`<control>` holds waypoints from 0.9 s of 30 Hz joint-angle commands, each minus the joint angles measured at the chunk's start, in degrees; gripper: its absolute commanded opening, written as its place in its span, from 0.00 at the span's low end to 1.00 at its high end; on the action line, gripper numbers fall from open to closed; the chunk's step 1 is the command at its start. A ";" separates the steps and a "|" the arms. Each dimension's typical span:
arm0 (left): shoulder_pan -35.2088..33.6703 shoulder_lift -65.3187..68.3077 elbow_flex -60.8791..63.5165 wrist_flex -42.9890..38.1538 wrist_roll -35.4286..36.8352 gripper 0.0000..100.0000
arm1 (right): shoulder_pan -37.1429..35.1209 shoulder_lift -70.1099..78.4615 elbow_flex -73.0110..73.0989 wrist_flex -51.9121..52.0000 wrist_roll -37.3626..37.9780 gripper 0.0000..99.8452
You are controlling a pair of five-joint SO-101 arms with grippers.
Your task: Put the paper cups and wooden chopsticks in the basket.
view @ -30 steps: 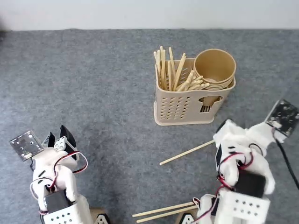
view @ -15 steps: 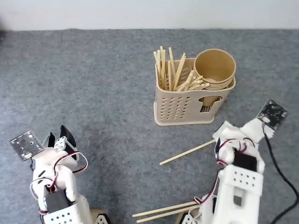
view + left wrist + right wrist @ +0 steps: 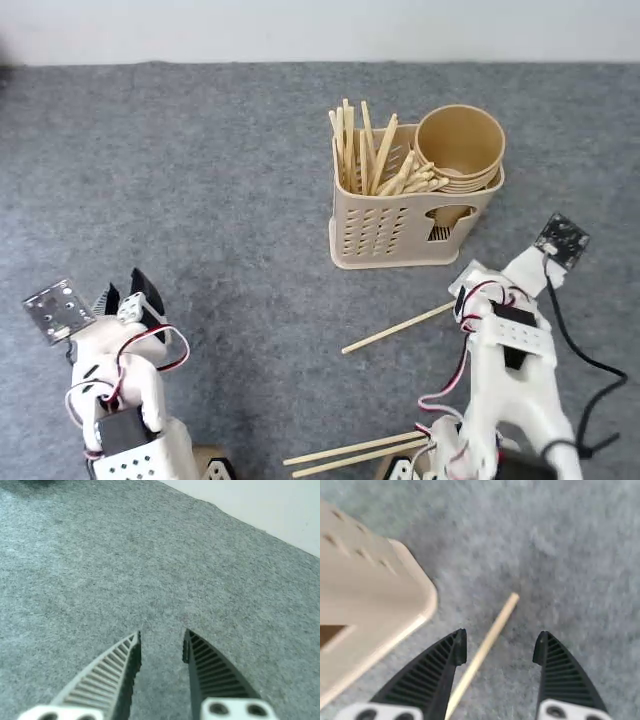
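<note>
Beige perforated plastic basket (image 3: 400, 235) stands on the grey felt-covered table (image 3: 200, 180), and it's already well stocked: a stack of brown paper cups (image 3: 460, 145) sits in its right compartment and a bundle of wooden chopsticks (image 3: 365, 150) stands in the left. By my reading the cups are done. What's left is a single loose wooden chopstick (image 3: 400, 327) lying slantwise just in front of the basket, plus a pair of chopsticks (image 3: 350, 453) lying near the table's front edge between the two arm bases.

Right gripper (image 3: 502, 647) is over that single stick now, jaws about half open and empty, the stick's far end lying between them and close to the basket's corner. Left gripper (image 3: 161, 645) hangs over bare felt, well away from everything, jaws parted a little, holding nothing.

Compared with a second ago, the right arm has lowered its gripper and swung its wrist in toward the basket, lining up on the stick. The left arm hasn't budged, and no chopstick has shifted.
</note>
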 commanded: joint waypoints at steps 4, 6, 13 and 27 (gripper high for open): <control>1.67 -1.14 -0.57 1.14 -0.62 0.14 | 0.57 11.65 -11.60 4.18 -2.64 0.23; 1.76 -1.14 -0.57 1.14 -0.62 0.14 | 0.57 15.69 -14.59 6.11 -3.08 0.23; 1.76 -1.14 -0.57 1.14 -0.62 0.14 | 2.42 21.32 -21.45 12.00 -4.66 0.17; 1.76 -1.14 -0.57 1.14 -0.62 0.14 | 3.74 20.00 -21.80 12.09 -4.40 0.01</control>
